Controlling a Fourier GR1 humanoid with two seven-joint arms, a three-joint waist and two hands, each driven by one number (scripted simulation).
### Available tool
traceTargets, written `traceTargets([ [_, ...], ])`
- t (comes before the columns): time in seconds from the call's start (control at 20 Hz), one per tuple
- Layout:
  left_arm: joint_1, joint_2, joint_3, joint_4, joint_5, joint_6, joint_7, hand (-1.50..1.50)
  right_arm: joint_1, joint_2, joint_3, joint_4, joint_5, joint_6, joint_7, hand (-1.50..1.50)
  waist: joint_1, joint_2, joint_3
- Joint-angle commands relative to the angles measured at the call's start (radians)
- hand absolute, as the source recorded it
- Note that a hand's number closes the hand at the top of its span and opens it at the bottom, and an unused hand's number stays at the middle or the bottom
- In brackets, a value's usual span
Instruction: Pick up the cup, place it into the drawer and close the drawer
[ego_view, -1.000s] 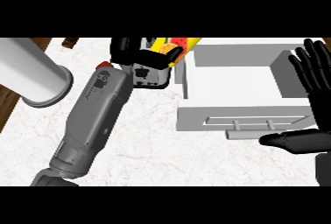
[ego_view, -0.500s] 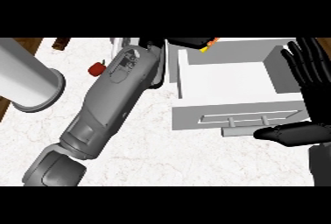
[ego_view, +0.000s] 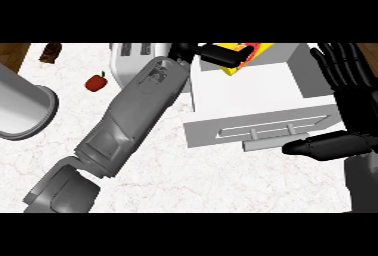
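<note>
Yellow cup (ego_view: 241, 56) hangs over the far edge of the open drawer (ego_view: 251, 95), clasped in our left hand (ego_view: 210, 51). Risk: releasing now could catch the drawer's rim and tip the cup outside. Right hand (ego_view: 347, 100) rests unclenched beside the drawer's right wall.

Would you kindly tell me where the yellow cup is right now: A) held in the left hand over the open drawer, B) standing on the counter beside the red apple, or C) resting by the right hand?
A: the left hand curls round the yellow cup above the open drawer.
</note>
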Motion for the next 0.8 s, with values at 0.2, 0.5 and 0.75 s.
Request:
traceTargets([
  [0.2,0.037,0.000,-0.131,0.042,0.042,-0.035,0.003,-1.50,-0.048,0.023,0.036,0.007,-0.006,0.006,0.005,-1.50,-0.063,0.015,0.000],
  [0.5,0.080,0.000,-0.094,-0.016,0.167,-0.039,-0.068,-1.50,-0.065,0.041,0.093,0.021,-0.093,0.105,0.000,-1.50,-0.085,0.023,-0.001],
  [0.75,0.076,0.000,-0.053,-0.083,0.268,-0.069,-0.170,-1.50,-0.078,0.007,0.166,0.024,-0.210,0.280,0.022,1.50,-0.077,0.020,-0.003],
])
